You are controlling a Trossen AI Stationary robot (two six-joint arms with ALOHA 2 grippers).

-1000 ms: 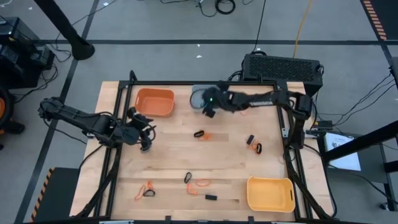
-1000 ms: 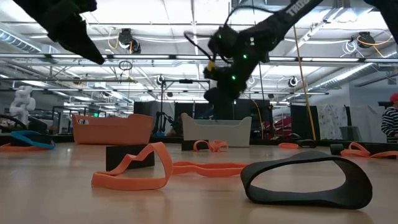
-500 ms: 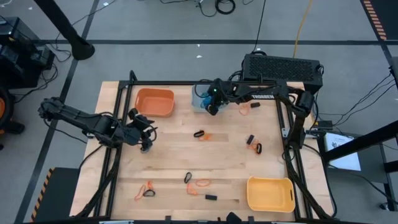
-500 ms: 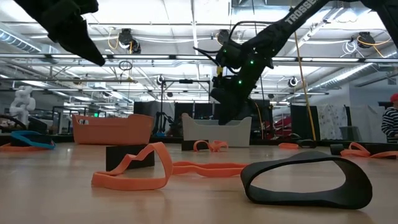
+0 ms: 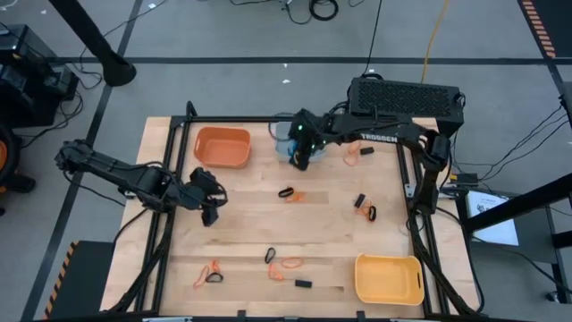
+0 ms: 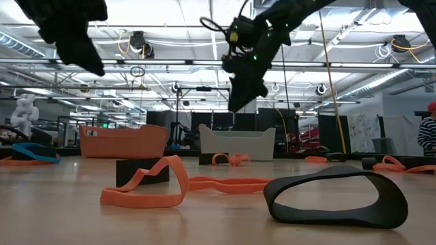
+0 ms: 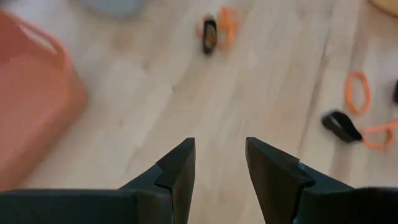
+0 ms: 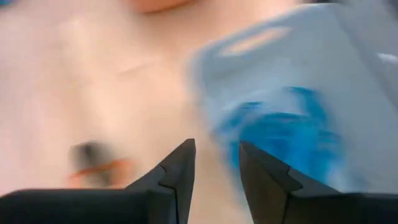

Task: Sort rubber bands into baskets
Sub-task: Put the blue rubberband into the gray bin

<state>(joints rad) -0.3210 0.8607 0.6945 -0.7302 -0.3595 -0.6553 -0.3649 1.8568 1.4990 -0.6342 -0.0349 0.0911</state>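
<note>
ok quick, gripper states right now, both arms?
Left gripper: open, empty, over bare table beside the orange basket.
Right gripper: open, holding nothing, at the blue-grey basket, which has blue bands inside.

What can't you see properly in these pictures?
- High view: the right gripper covers most of the blue-grey basket, hiding its contents.
- Right wrist view: blue shapes in that basket are blurred, so no bands can be counted.
- Low view: the orange basket shows only its side wall.
- Left wrist view: the orange basket is cut off at the picture's edge.
</note>
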